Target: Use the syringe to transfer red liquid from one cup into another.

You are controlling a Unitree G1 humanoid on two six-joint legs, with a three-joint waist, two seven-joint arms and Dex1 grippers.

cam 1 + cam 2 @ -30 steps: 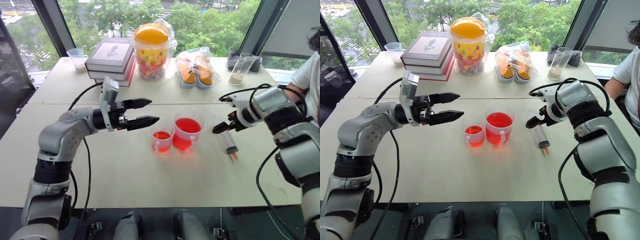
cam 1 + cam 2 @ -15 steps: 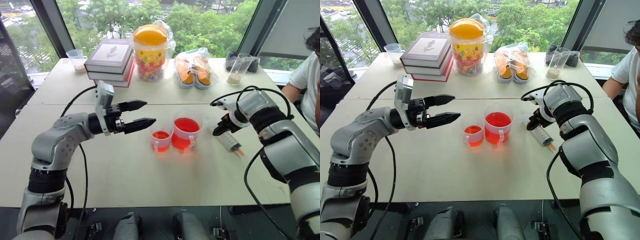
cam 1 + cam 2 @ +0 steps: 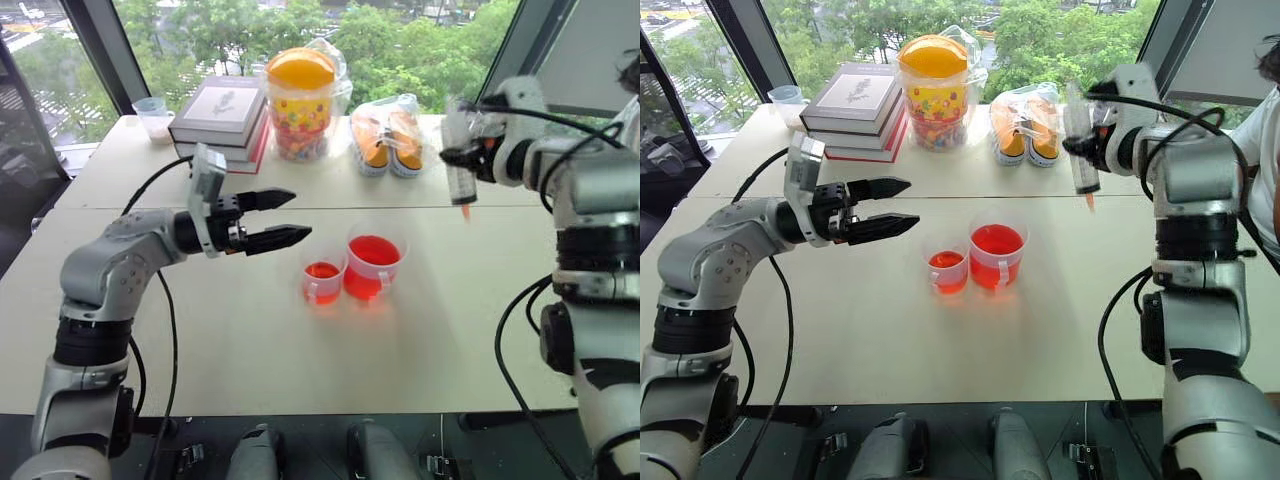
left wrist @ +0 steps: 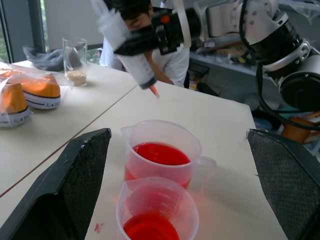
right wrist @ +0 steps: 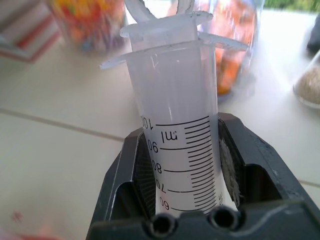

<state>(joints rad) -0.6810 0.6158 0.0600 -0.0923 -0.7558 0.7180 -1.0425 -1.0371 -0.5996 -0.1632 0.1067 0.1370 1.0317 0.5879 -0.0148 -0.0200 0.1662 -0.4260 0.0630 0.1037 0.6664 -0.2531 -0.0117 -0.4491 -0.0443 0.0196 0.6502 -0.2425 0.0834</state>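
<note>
Pickup is done: our right gripper (image 3: pixel 462 152) pinches the syringe (image 3: pixel 459 170), tip down, right of the larger cup (image 3: pixel 372 266); drawing and transfer to the smaller cup (image 3: pixel 323 277) remain; our left gripper (image 3: pixel 283 218) hangs spread, empty.

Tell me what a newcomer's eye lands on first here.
The syringe, clamped upright in the right gripper above the table's far right, tip pointing down. Next, the two red-tinted measuring cups at mid-table, the larger cup beside the smaller cup, with the open left gripper hovering to their left.

Books (image 3: pixel 222 117), candy jar (image 3: pixel 301 103), bagged shoes (image 3: pixel 390 137).
</note>
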